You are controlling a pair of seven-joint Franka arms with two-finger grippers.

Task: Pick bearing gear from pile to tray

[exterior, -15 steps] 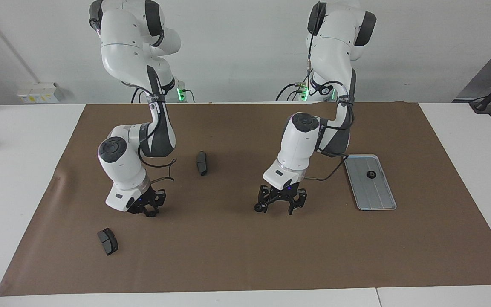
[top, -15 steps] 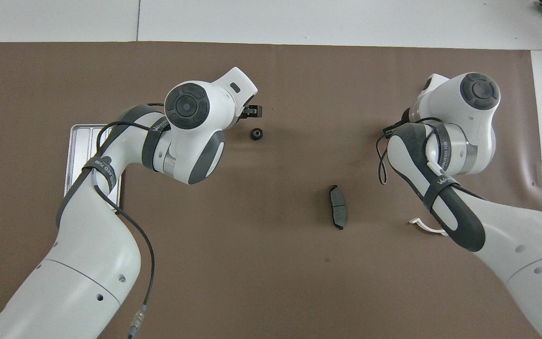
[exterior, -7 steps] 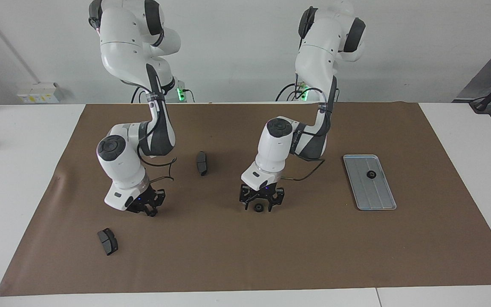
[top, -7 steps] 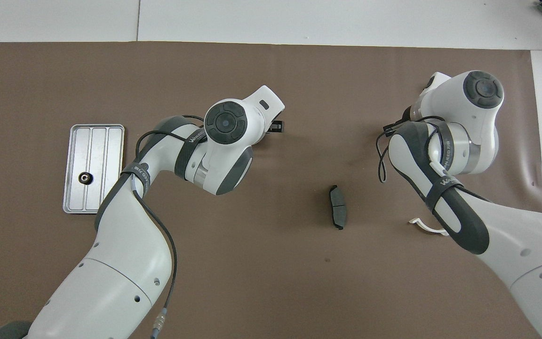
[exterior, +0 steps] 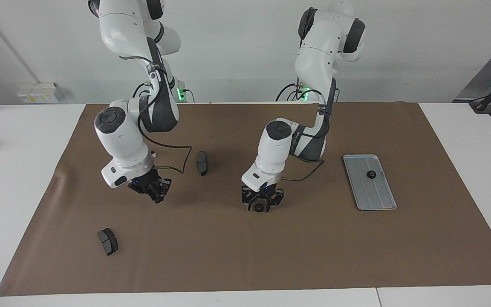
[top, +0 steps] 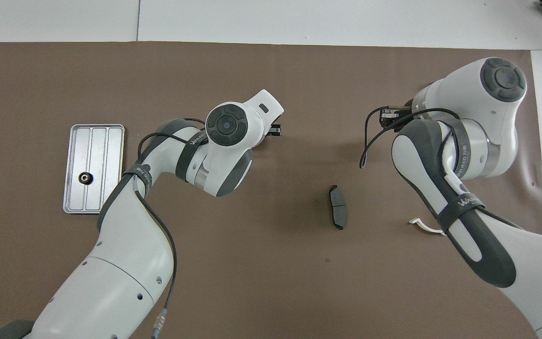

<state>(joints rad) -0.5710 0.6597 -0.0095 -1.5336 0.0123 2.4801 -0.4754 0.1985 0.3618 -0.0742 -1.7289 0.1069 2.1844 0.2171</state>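
Observation:
A small black bearing gear (exterior: 259, 207) rests on the brown mat near the table's middle. My left gripper (exterior: 261, 204) stands down over it, fingers closing but not yet against its sides. From overhead the left wrist hides that gear, and only a black tip of the left gripper (top: 274, 129) shows. The silver tray (exterior: 377, 194) (top: 111, 155) lies toward the left arm's end with another black gear (exterior: 371, 174) (top: 85, 177) in it. My right gripper (exterior: 155, 192) (top: 388, 117) hangs closed, most likely on something, above the mat.
One dark brake pad (exterior: 202, 163) (top: 337, 206) lies between the two arms, nearer to the robots than the gear. A second brake pad (exterior: 108, 241) lies toward the right arm's end, farther from the robots. A white half-ring bracket (top: 424, 225) peeks out beside the right arm.
The left gripper came down over the gear, and its fingers drew in around it. The right gripper rose off the mat and turned a little.

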